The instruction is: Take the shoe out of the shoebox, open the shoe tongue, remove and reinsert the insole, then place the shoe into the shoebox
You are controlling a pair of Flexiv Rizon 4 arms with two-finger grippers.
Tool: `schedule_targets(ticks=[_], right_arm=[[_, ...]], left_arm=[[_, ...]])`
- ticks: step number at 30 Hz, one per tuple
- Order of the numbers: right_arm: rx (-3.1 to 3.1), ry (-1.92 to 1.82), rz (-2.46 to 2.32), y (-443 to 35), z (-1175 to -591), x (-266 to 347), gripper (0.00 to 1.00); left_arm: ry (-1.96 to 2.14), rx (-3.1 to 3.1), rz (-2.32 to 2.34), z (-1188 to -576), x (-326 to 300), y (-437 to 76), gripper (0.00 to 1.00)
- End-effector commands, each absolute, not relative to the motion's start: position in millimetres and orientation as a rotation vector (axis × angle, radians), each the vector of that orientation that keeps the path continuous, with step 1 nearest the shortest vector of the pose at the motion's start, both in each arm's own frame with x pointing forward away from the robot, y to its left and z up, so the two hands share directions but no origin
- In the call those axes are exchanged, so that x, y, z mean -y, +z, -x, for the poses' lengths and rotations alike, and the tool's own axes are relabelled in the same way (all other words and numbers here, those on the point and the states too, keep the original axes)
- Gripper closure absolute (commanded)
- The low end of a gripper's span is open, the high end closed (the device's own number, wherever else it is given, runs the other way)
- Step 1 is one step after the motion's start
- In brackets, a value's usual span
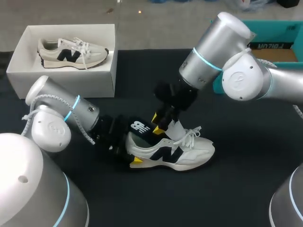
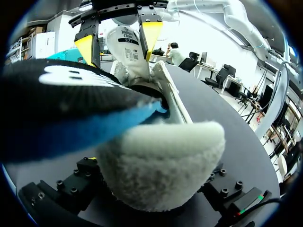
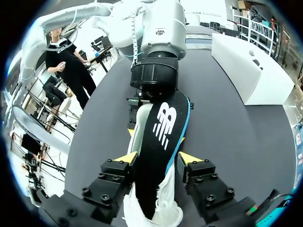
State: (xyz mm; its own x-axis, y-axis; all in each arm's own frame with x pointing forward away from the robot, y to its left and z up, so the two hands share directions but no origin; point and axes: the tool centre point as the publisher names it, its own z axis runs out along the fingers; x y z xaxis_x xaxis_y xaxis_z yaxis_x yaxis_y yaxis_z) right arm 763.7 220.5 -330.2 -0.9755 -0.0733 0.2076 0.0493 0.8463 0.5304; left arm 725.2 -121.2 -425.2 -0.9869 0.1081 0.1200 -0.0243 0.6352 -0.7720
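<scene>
Left jaws are closed on the heel of the shoe (image 1: 185,150). In the left wrist view the fuzzy heel fills the space between them and is pressed from both sides. From the head view I see one yellow tip against the heel's near side. So my left gripper (image 1: 131,150) has the shoe, low on the table (image 1: 236,194).

The right jaws I cannot judge. My right gripper (image 1: 156,124) hangs just over the shoe's opening, and the tongue (image 1: 175,128) stands upright at it. Whether it has closed on the tongue, on the insole or on nothing, I cannot tell.

The shoe sits upright near the middle of the dark table, toe to the right and heel to the left, with white laces (image 1: 193,135) loose over the instep. The black insole (image 1: 141,126) is partly out. Its heel end, blue underneath, sticks out to the left above my left gripper, while its front end goes down into the opening under the tongue.

The white shoebox (image 1: 61,78) stands open at the far left, well apart from the shoe. A second shoe (image 1: 71,53) lies in it, toe to the right.
</scene>
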Motion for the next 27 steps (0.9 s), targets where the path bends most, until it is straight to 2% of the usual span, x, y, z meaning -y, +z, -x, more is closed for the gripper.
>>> schedule_targets(ticks=[1,14,20,25,27], right_arm=[[2.795,-0.776,-0.029,-337.0,-769.0,-232.6,0.44],[2.765,-0.758,-0.042,-345.1,-763.0,-236.0,0.47],[2.764,-0.757,-0.043,-339.3,-756.0,-227.7,0.51],[2.766,-0.758,-0.039,-337.6,-752.7,-224.4,0.59],[2.764,-0.759,-0.036,-339.2,-751.1,-225.0,0.68]], left_arm=[[1.273,2.698,0.07,-726.9,122.5,-433.9,1.0],[1.273,2.698,0.07,-726.9,122.5,-433.9,1.0],[1.273,2.698,0.07,-726.9,122.5,-433.9,1.0],[1.273,2.698,0.07,-726.9,122.5,-433.9,1.0],[1.273,2.698,0.07,-726.9,122.5,-433.9,1.0]])
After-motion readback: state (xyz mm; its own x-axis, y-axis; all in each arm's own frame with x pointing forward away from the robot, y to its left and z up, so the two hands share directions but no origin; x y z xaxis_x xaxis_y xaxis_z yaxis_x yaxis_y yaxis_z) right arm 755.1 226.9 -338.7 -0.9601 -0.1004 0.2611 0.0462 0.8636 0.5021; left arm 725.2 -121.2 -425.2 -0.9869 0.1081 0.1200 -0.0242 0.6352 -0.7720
